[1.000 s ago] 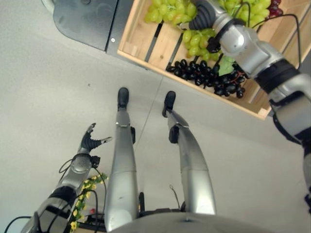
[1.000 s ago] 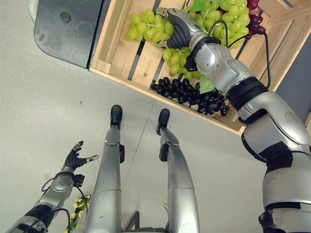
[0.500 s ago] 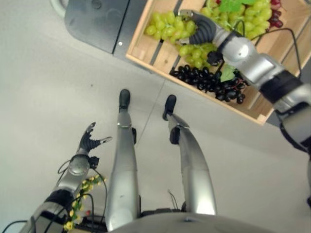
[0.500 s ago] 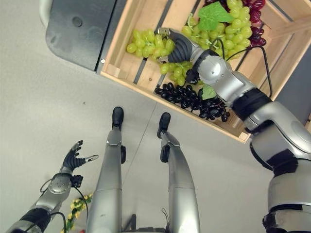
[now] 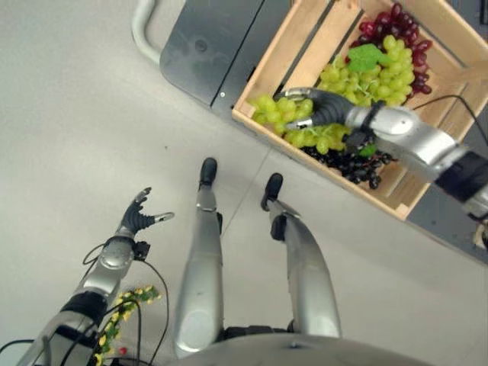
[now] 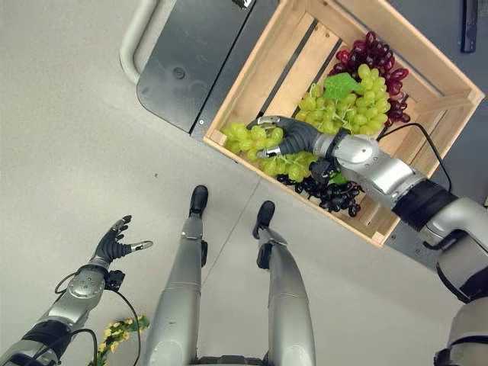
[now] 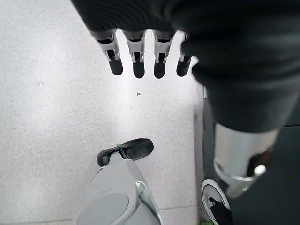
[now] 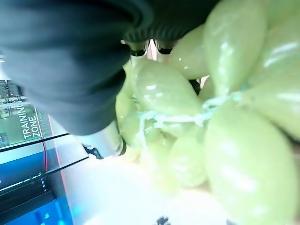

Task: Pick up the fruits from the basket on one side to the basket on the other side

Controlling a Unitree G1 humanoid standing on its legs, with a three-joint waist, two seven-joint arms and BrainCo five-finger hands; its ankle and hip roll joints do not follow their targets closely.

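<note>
Right robot hand (image 6: 293, 137) curled round soft green grapes (image 6: 252, 139) at crate (image 6: 255, 65) corner; floppy, best gripped by stem; left robot hand (image 5: 139, 219) open.

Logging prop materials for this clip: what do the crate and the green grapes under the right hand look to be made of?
The crate looks like pale unfinished wood: slatted boards with visible grain and gaps between them. The green grapes, which the right hand curls over, look likely artificial, perhaps plastic: the right wrist view shows waxy, evenly glossy skins joined by a pale green moulded-looking stem, though real fruit cannot be ruled out.
</note>
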